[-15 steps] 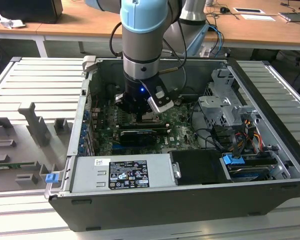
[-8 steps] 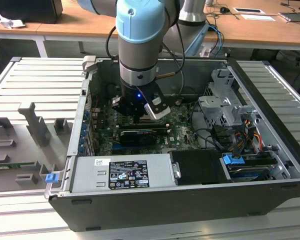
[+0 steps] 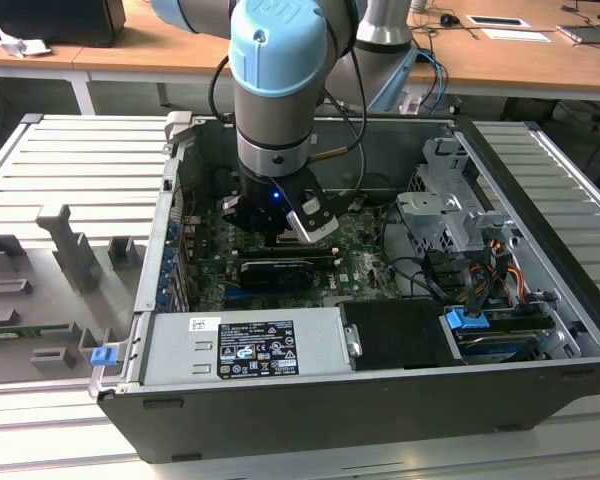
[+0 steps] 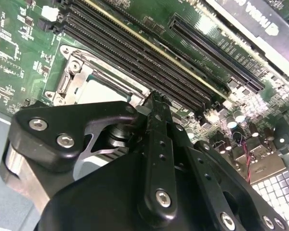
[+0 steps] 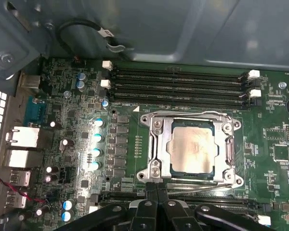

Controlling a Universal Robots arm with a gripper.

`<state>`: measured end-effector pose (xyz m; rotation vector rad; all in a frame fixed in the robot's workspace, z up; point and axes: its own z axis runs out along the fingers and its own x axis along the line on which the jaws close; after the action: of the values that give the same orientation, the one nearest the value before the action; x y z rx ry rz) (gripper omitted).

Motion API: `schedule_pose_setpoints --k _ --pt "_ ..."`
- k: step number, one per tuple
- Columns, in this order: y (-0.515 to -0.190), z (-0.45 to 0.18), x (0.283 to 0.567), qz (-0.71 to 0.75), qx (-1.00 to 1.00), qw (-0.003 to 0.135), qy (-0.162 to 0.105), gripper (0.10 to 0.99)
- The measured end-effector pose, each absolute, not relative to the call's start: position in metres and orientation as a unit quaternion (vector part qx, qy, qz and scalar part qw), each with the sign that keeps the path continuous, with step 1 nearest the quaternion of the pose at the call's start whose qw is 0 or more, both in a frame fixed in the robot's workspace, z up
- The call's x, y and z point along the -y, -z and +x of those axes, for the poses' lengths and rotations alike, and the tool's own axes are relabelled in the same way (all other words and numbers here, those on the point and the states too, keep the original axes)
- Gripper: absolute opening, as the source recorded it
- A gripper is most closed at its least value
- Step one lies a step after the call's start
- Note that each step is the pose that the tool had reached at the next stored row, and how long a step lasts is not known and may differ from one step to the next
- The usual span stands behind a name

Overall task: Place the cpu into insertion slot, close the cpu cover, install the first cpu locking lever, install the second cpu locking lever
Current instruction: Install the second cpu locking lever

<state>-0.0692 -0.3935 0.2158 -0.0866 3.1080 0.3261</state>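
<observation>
Cpu sits seated in the insertion slot, cpu cover down over it, just ahead of the gripper, jaws pressed together on nothing. Thin, stiff, springy levers likely want a fingertip hook near their free ends

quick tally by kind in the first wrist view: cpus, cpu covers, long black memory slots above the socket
cpu: 1
cpu cover: 1, down over the cpu
long black memory slots: 4
total: 6
</observation>
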Motion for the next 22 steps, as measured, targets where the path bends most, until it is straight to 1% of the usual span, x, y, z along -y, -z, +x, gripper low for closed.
schedule_pose_setpoints --k 8,11,22 --pt "-0.210 -0.070 0.394 -0.028 -0.994 0.008 -0.106 0.106" --pt "-0.207 -0.076 0.395 -0.028 -0.993 0.008 -0.116 0.106" --pt "-0.202 -0.079 0.396 -0.028 -0.991 0.009 -0.129 0.106"
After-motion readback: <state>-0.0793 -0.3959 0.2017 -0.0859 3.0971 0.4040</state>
